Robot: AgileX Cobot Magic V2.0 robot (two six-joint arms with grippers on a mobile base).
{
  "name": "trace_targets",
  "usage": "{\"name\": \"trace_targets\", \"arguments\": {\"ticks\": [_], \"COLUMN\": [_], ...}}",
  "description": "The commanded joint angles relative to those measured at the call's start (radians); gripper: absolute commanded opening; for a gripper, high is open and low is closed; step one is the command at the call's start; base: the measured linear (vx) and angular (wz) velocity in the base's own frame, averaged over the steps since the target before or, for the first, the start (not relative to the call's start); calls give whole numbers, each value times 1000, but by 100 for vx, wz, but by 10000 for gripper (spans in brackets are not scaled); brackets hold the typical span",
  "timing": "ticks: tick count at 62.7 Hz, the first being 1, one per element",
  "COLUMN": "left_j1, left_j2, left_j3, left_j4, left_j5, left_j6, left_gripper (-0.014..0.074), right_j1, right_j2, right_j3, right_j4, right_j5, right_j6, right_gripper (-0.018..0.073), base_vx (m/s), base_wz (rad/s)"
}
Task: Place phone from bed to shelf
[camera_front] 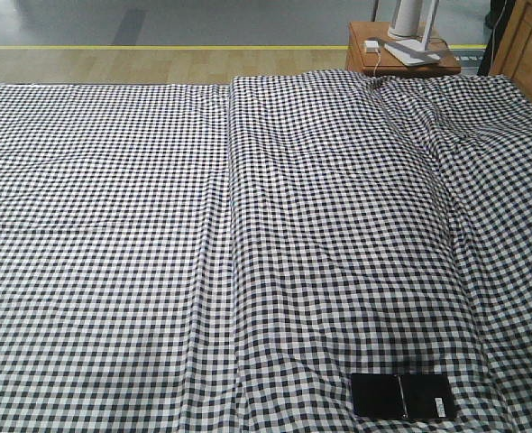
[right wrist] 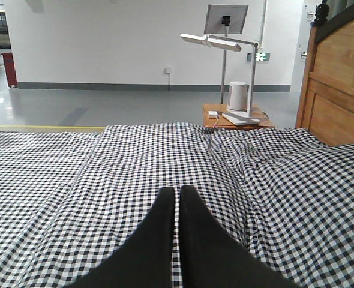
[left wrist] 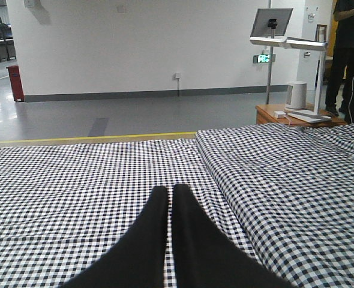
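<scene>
Phone (camera_front: 402,396) lies flat on the bed (camera_front: 113,225), face up, in the near right part of the front view, close to the lower edge of the picture. Its long side runs left to right. A thin pale line crosses its middle and a small white sticker (camera_front: 442,408) sits at its right end. Nothing touches it, and neither wrist view shows it.

The bed is covered in black-and-white checked cloth with soft wrinkles, and a raised fold runs away from the camera left of the phone.

The left claw (left wrist: 170,195) has its two black fingers pressed together with only a hairline gap, holding nothing, above the checked cloth. The right claw (right wrist: 177,195) is the same: fingers together, empty, over the cloth.

Past the far right corner of the bed stands a small brown counter (camera_front: 361,32) bearing a white lamp (right wrist: 219,41) and a white cylinder (right wrist: 238,95). A wooden headboard (right wrist: 336,84) rises along the right side. A person (left wrist: 348,54) in dark clothes stands behind the counter.
</scene>
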Motion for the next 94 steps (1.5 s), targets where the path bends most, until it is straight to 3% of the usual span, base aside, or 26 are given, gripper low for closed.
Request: {"name": "trace_targets", "arguments": {"ticks": [1, 77, 94], "left_j1": [-4, -4, -4], "left_j2": [-7, -7, -7], "left_j3": [-24, -24, -24], "left_j4": [-11, -11, -11], "left_j5": [-70, -70, -70], "left_j6": [-9, -9, -9], "left_gripper": [1, 1, 1], "right_j1": [-4, -4, -4], "right_j2": [-10, -9, -9], "right_j3": [7, 7, 6], "right_j4": [-9, -9, -9], "right_j5": [-73, -75, -255], "right_j6": [-9, -9, 2], "right_gripper": [-5, -5, -5], "base_vx": [0, 0, 0], "base_wz": [0, 0, 0]}}
